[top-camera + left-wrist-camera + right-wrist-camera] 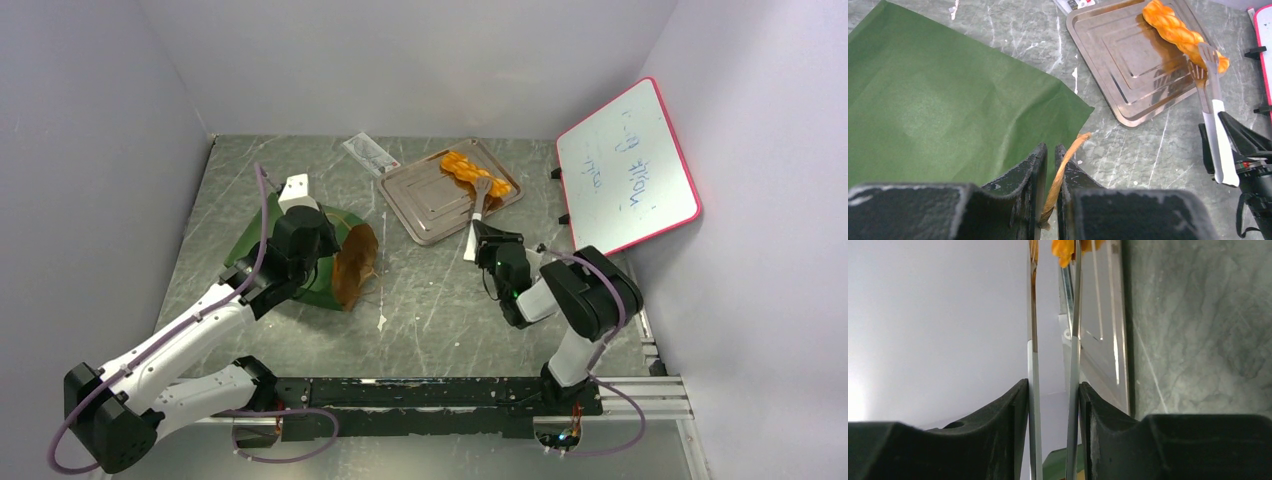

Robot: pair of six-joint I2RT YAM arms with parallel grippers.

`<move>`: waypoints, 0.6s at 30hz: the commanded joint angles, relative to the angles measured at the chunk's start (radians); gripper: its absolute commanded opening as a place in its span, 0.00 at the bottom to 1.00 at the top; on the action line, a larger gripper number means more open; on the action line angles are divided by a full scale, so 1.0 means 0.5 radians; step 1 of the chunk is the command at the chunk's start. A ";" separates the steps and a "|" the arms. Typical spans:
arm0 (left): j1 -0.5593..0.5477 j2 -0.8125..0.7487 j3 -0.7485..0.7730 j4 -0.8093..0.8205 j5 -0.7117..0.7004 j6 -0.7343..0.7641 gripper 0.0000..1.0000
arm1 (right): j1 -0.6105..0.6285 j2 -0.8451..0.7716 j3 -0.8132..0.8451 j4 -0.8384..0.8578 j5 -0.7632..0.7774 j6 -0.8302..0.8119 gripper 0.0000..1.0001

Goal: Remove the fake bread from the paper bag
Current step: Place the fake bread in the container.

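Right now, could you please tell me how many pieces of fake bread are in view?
1. The braided stick lies on the metal tray, its end at the tips of the tongs. More may be hidden inside the green paper bag.

Blue handwriting runs across the pink-framed whiteboard (627,168) at two o'clock on the tabletop (430,300), but its strokes are too loose to read. A small printed packet (371,154) at twelve o'clock, just beside the metal tray (430,205), bears dark marks too small to make out.
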 commanded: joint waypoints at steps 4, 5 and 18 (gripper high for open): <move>-0.014 -0.043 -0.009 -0.008 -0.023 -0.009 0.07 | 0.017 -0.290 -0.066 -0.187 0.101 -0.002 0.38; -0.013 -0.045 -0.006 -0.006 -0.023 -0.007 0.07 | 0.017 -0.316 -0.074 -0.213 0.106 0.006 0.39; -0.018 -0.043 0.015 -0.027 -0.018 -0.004 0.07 | 0.013 -0.783 -0.151 -0.739 0.299 0.026 0.40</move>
